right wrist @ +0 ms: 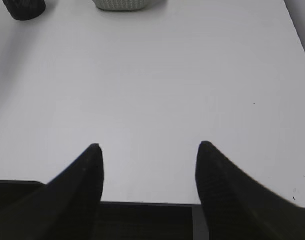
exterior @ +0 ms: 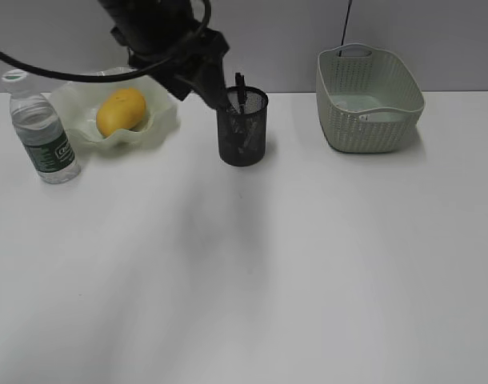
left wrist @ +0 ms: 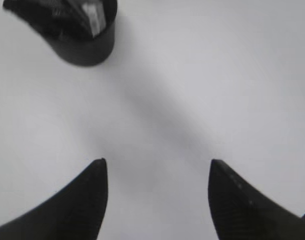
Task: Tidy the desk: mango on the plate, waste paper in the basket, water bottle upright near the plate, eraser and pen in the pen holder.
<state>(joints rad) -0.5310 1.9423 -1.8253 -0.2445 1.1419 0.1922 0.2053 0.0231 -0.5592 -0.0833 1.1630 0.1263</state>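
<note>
From my seat, the exterior view shows the white counter (exterior: pixel 252 272) with the mango (exterior: pixel 121 110) lying in the wavy-rimmed plate (exterior: pixel 160 128) at the upper left of the frame, and the water bottle (exterior: pixel 42 128) standing upright just left of that plate, white cap on top. The black mesh pen holder (exterior: pixel 243 128) sits near the upper middle, with a dark pen (exterior: pixel 241 90) sticking up out of its mouth. My left arm (exterior: pixel 168 44) reaches down from the top of the frame, its dark tip right at the holder's rim (I cannot tell there whether it touches). In the left wrist view the left pincer (left wrist: pixel 156 162) is spread wide with nothing between its two fingers (left wrist: pixel 87 200), only bare counter below; the pen holder sits at the upper left of that frame, with something pale and rectangular inside it, too blurred for me to name. The pale green basket (exterior: pixel 369 100) stands at the upper right of the exterior view, and a whitish shape lies on its floor (it may be the waste paper, I cannot be sure). In the right wrist view the right pincer (right wrist: pixel 148 145) also stands wide and empty over the near edge of the counter, the holder and basket just showing at the top edge.
</note>
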